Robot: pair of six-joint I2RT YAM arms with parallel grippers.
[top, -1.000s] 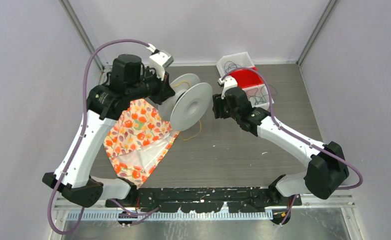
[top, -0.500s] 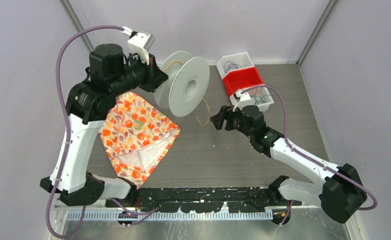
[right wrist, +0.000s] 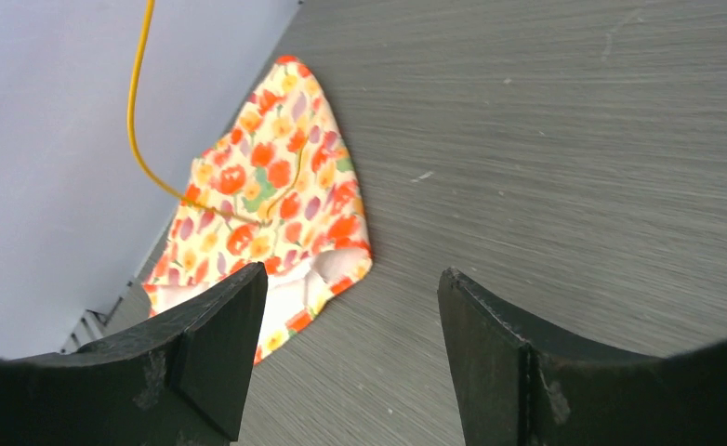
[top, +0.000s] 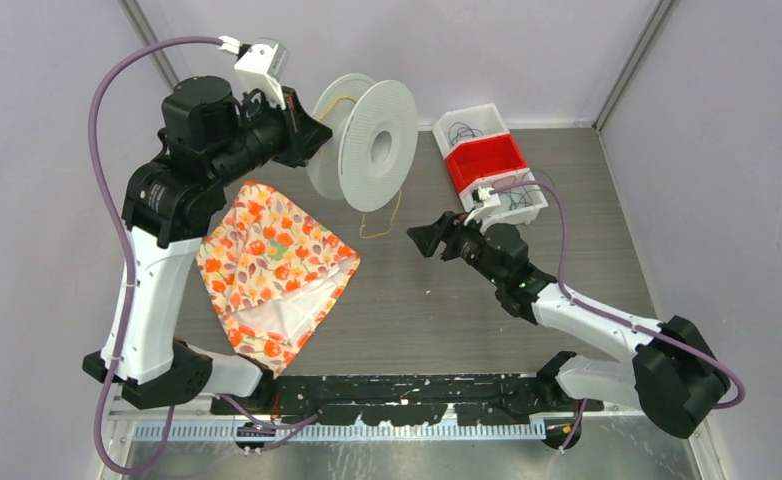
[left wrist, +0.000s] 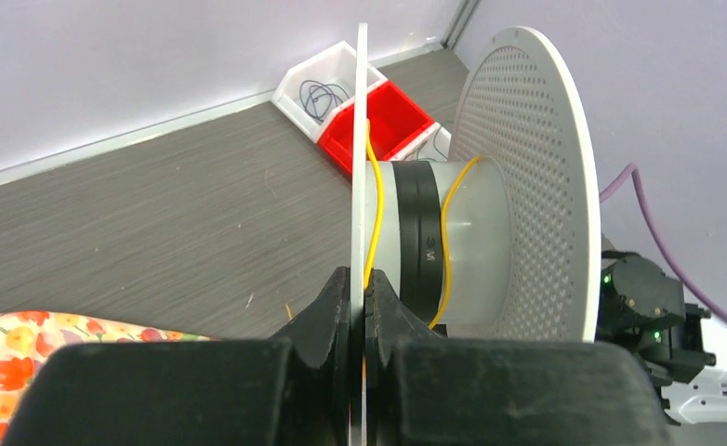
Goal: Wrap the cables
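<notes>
My left gripper [top: 319,128] is shut on the near flange of a white plastic spool [top: 372,145] and holds it up above the table at the back. In the left wrist view the jaws [left wrist: 358,295] pinch the thin flange [left wrist: 361,139]; a yellow cable [left wrist: 375,209] runs round the hub beside a black band. The yellow cable [top: 379,222] hangs from the spool in a loose loop above the table. My right gripper [top: 419,238] is open and empty, low over the table right of the hanging cable. The cable also shows in the right wrist view [right wrist: 139,121], left of the open fingers [right wrist: 225,334].
A floral cloth [top: 272,270] lies on the table at the left, also in the right wrist view [right wrist: 276,195]. White and red bins [top: 487,160] with thin dark wires stand at the back right, next to the wall.
The left arm has lifted the spool up and back. The right gripper has drawn away from the spool, moved a little toward the near side, and now sits low over the table.
</notes>
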